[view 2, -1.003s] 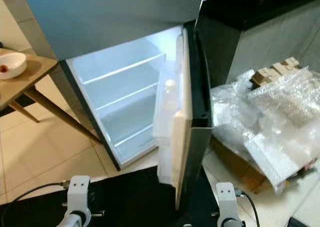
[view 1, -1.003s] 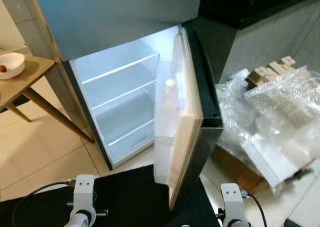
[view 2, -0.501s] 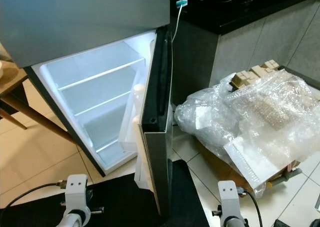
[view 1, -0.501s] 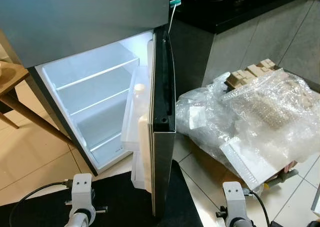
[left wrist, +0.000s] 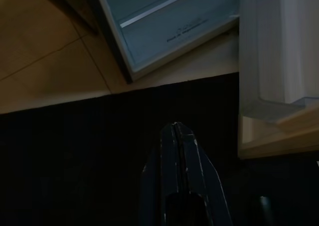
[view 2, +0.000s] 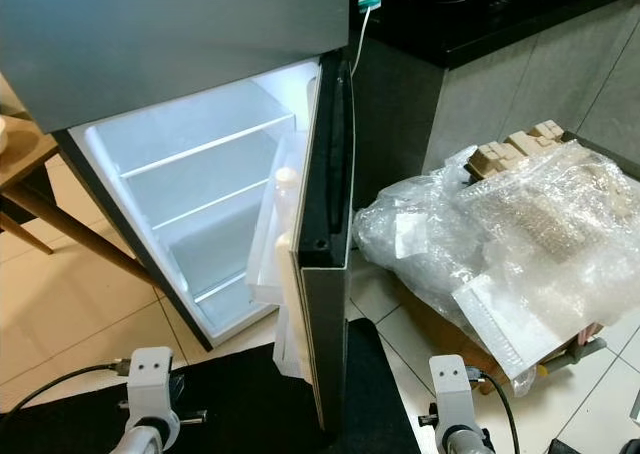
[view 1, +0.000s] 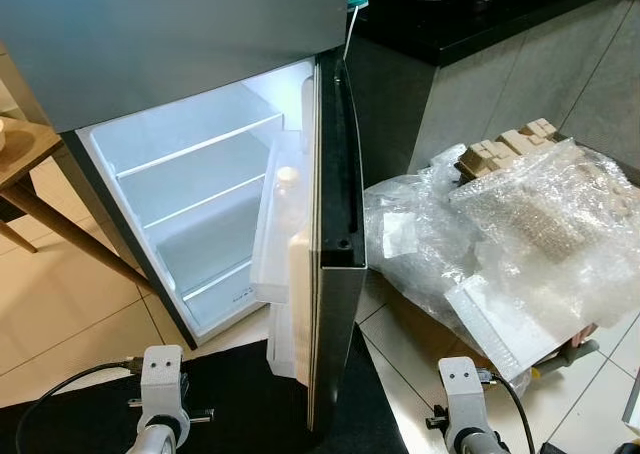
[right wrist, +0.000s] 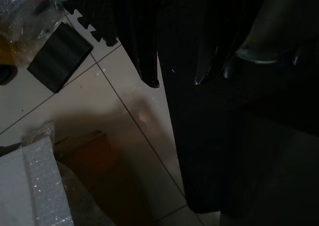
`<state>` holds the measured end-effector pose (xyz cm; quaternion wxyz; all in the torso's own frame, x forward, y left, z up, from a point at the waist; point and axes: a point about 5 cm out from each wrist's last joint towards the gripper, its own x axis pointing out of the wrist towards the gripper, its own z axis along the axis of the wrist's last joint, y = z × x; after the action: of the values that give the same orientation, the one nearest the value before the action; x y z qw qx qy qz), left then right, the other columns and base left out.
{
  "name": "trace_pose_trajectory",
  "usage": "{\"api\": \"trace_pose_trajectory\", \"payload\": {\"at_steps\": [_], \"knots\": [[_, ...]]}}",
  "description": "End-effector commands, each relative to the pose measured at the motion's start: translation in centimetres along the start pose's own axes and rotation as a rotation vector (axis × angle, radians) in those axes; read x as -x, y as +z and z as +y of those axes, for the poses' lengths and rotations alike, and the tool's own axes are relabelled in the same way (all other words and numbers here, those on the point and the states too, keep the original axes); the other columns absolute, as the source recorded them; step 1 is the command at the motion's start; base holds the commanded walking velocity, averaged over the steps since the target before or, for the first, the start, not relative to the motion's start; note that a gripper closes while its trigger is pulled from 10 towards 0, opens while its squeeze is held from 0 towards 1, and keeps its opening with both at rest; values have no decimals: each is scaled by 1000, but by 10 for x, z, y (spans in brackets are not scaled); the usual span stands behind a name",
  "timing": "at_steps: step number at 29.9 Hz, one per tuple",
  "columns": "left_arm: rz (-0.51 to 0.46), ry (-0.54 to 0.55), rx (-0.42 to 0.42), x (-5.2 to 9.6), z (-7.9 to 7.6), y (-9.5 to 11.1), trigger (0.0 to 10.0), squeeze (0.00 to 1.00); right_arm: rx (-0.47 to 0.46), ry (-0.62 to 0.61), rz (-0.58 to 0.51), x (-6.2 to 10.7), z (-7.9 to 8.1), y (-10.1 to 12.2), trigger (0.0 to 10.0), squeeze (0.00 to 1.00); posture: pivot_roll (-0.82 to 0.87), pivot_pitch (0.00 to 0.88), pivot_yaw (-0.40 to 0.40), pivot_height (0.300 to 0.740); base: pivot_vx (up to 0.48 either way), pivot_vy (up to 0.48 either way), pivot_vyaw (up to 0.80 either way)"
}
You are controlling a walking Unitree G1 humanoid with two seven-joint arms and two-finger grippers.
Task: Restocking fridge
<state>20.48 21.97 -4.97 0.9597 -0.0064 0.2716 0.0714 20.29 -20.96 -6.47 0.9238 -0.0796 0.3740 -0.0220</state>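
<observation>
Since a moment ago the whole picture is shifting only slightly as the camera settles; the fridge door (view 1: 335,244) is standing edge-on as before.

Head views: the fridge (view 1: 200,204) is glowing with bare shelves, and a bottle (view 1: 287,189) is sitting in the door rack. It is looking light, smooth and slippery, so gripping its body below the cap seems best.

Left wrist view: the left claw (left wrist: 175,136) is hanging pressed together above the black mat (left wrist: 75,151).

Right wrist view: the right claw (right wrist: 174,79) is hanging spread apart, gripping nothing, over the tiled floor (right wrist: 99,101).
</observation>
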Motion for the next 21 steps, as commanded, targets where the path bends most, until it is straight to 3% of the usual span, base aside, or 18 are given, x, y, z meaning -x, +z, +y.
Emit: {"api": "trace_pose_trajectory", "payload": {"at_steps": [1, 8, 16, 19, 20, 21], "knots": [[8, 7, 4, 3, 4, -4, 10000, 0, 7, -6, -2, 1, -3, -1, 10000, 0, -108, 91, 41, 740, 0, 0, 0], [-1, 11, 22, 2, 5, -3, 10000, 0, 6, -13, -5, 1, -6, -2, 10000, 0, -109, 90, 40, 740, 0, 0, 0], [-72, -64, -2, 3, 2, 5, 10000, 0, 6, -14, -60, -1, -11, 11, 10000, 0, -104, 99, 40, 740, 0, 0, 0], [-169, -309, -111, 10, -12, 13, 10000, 0, 1, 64, -147, -6, -14, 36, 10000, 0, -102, 103, 42, 740, 0, 0, 0], [-169, -309, -111, 10, -12, 13, 10000, 0, 1, 64, -147, -6, -14, 36, 10000, 0, -102, 103, 42, 740, 0, 0, 0], [-196, -379, -159, 13, -15, 16, 10000, 0, 14, 107, -175, -7, -13, 45, 10000, 0, -102, 103, 42, 740, 0, 0, 0]]}}
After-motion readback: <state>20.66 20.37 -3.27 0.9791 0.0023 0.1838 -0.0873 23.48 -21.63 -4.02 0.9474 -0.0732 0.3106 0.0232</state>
